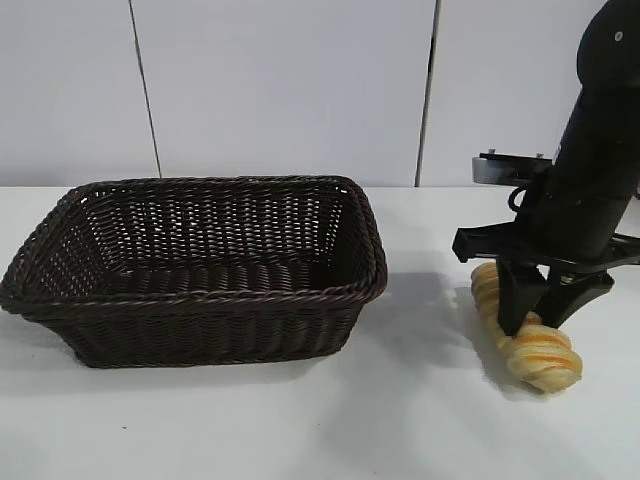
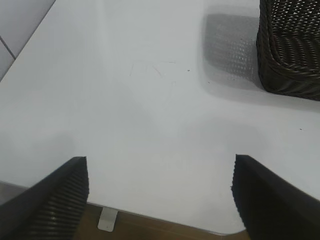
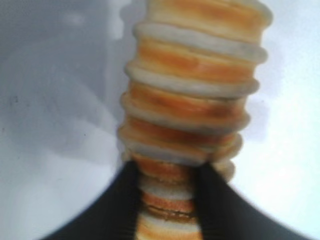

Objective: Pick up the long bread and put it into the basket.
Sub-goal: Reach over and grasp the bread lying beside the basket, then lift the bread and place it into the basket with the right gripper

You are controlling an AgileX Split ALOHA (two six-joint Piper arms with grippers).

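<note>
Right gripper [image 1: 530,305] of mine pinches long bread [image 1: 545,352] across middle, loaf on table right of basket [image 1: 200,290]; grasp step; next, lift, carry over rim; left gripper [image 2: 160,195] parked, jaws apart.

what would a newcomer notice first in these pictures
The right gripper comes straight down on the bread, its fingers pinching the loaf on the table, right of the basket. That big dark basket fills the left half and holds nothing yet.

White table [image 1: 300,420], pale panelled wall [image 1: 280,90] behind it.
</note>
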